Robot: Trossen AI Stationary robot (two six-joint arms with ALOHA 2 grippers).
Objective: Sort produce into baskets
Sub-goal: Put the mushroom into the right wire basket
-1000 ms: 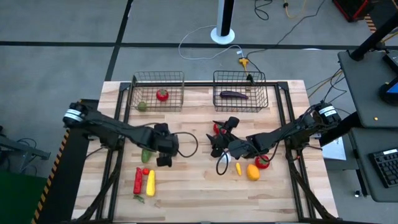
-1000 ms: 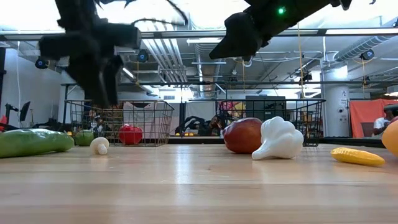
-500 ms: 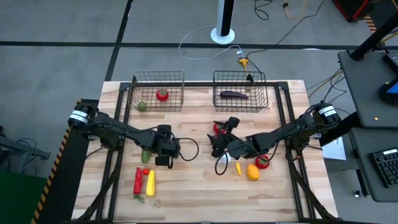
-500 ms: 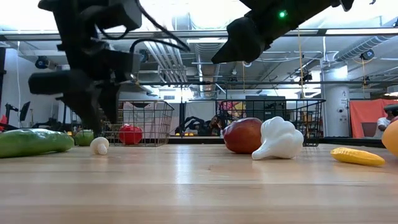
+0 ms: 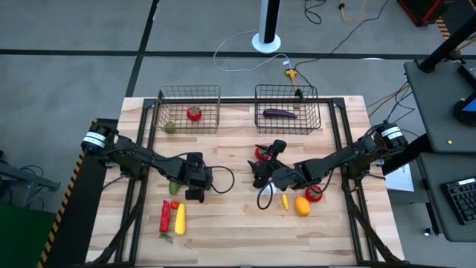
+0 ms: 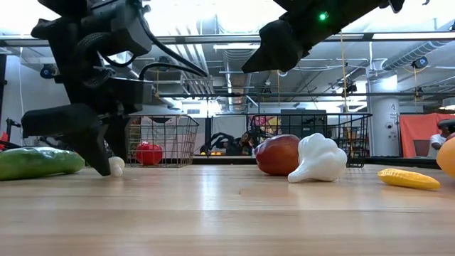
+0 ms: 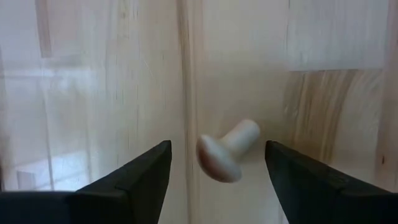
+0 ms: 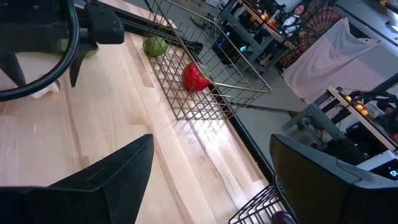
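A small white mushroom [image 7: 222, 155] lies on its side on the wooden table. My left gripper [image 7: 217, 180] is open and points steeply down over it, one finger on either side and neither touching; the low view shows the same gripper [image 6: 105, 158] just above the boards beside the mushroom [image 6: 114, 166]. My right gripper [image 8: 211, 186] hangs open and empty above the table's middle [image 5: 260, 176]. The left basket [image 5: 189, 88] holds a red tomato [image 5: 194, 114] and a green round fruit [image 5: 170, 126]. The right basket [image 5: 286, 87] holds a purple eggplant [image 5: 280, 114].
A green cucumber [image 5: 175, 186] lies just left of my left gripper. A red pepper [image 5: 164, 216], a yellow piece [image 5: 179, 217] and a small tomato [image 5: 174, 205] lie nearer the front. Under my right arm are an orange [image 5: 302, 205], a tomato [image 5: 314, 193], a white vegetable [image 6: 318, 158] and a dark-red fruit [image 6: 277, 154].
My left gripper has come down toward the table onto the mushroom, rolling a little as it sank, and its fingers now reach to about the mushroom's level. The mushroom has stayed where it was.
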